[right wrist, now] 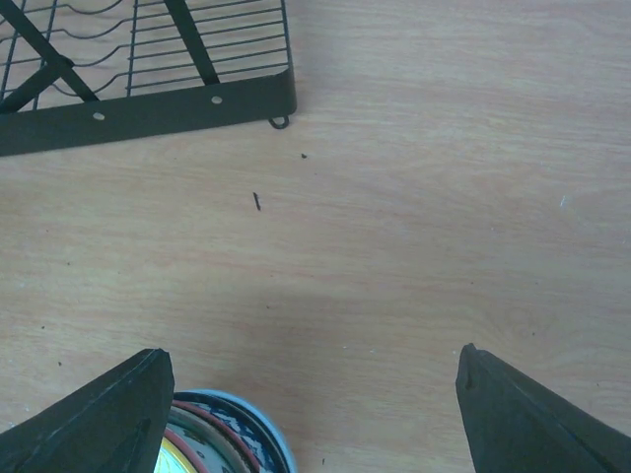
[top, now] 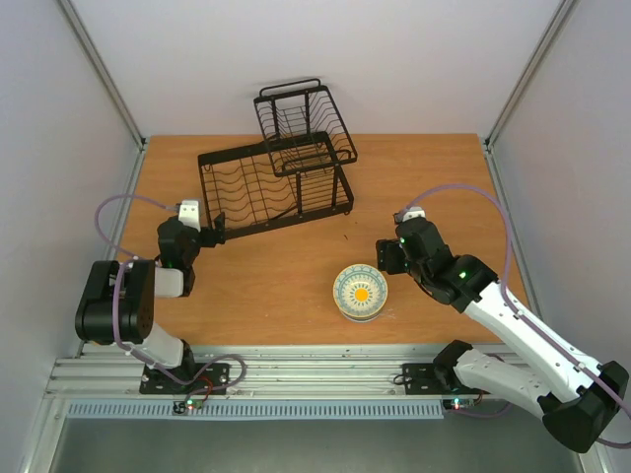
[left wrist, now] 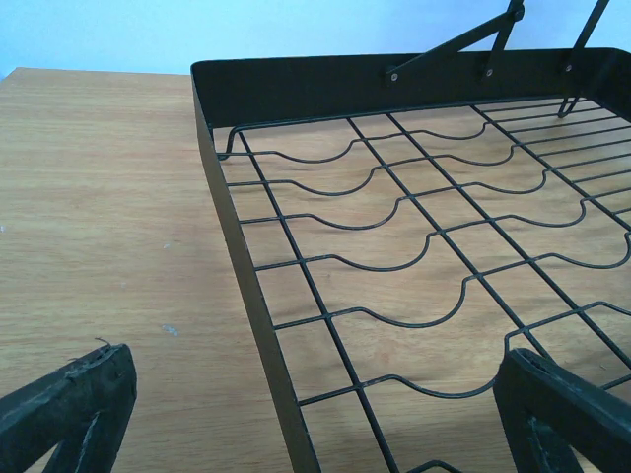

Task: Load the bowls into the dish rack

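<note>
Top external: we see dish rack [top: 276, 182] empty, bowls [top: 360, 293] stacked on desk [top: 444, 177]; left end effector [left wrist: 315, 414], right end effector [right wrist: 315, 424] both apart.

The right pincer [right wrist: 314, 355] is hanging wide open above the light wooden counter [right wrist: 424, 197]. A blue-rimmed round ceramic bowl [right wrist: 237, 436] is peeking beside one finger, with the black wire dish rack [right wrist: 148, 108] sitting beyond.

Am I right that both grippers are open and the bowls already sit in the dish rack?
Not quite: the bowls sit on the table, outside the dish rack, as the top external view shows. The left gripper and right gripper are open.
</note>
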